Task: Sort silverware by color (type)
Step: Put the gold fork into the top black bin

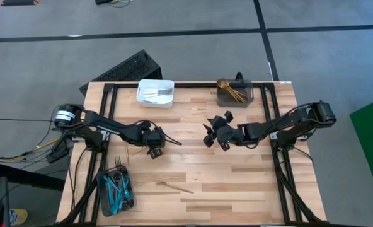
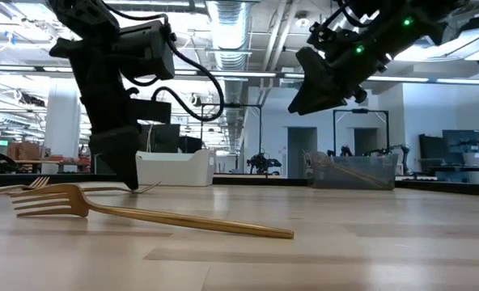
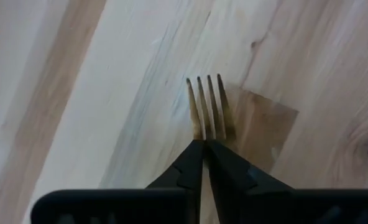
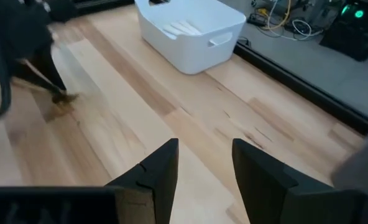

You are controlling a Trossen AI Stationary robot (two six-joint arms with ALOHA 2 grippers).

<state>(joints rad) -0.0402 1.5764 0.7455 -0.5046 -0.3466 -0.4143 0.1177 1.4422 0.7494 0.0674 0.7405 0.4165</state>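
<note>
Left gripper fingers pinched on a gold fork lying on the table, grip looks seated but the handle is hidden. Right gripper spread, empty, hovering mid-table. Step: pickup. Next: lift, carry to the dark bin holding gold pieces.

No text, label, brand, number or sign could be read anywhere in these views.
</note>
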